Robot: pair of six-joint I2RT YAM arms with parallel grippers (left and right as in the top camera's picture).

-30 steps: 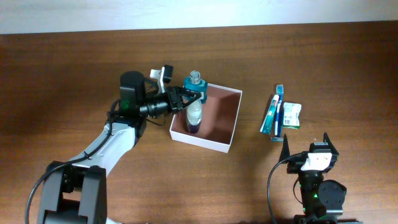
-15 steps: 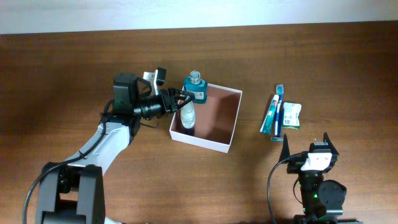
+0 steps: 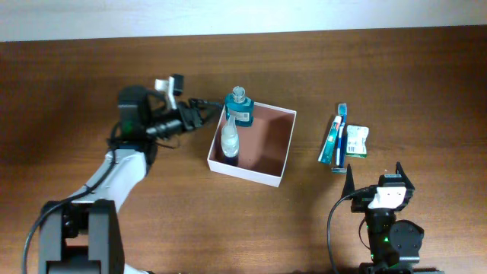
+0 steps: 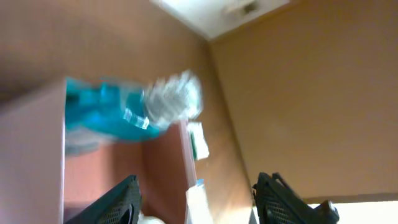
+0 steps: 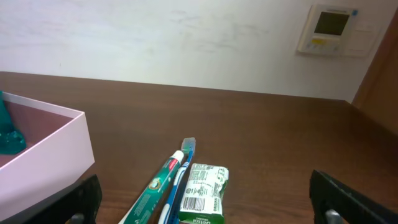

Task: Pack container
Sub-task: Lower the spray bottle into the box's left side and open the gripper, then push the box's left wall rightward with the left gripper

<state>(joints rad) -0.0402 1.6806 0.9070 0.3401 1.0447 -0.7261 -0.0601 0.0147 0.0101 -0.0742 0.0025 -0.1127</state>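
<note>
Overhead view: a brown wooden desk [image 3: 396, 76] seen from above, with one robot arm at the left and one at the lower right.
Container: the container [image 3: 270, 148] is a shallow square box with white walls and a reddish-brown inside. It sits near the middle of the desk, turned slightly askew.
Inside it: a clear bottle [image 3: 229, 141] with a white top stands upright against the left wall. A teal bottle [image 3: 239, 106] stands at the far left corner and appears to be inside too. The right half of the floor is bare.
Left pincer: the left pincer [image 3: 204, 113] sits just left of the container's far corner, pointing at the bottles. Its wrist view is blurred but shows two fingers apart with nothing between them, so it is open and empty.
Right pincer: the right pincer [image 3: 377, 179] is near the front right edge, well apart from the container, spread wide and holding nothing.
Outside the container: a toothpaste [image 3: 331, 144] tube, a toothbrush [image 3: 342, 125], a razor and a small green-and-white packet [image 3: 355, 141] lie side by side to the right of the container, close to the right pincer.
Progress: about two of the six items look packed.
Left to do: the four items on the right likely need moving in, and the right arm is nearest to them.
</note>
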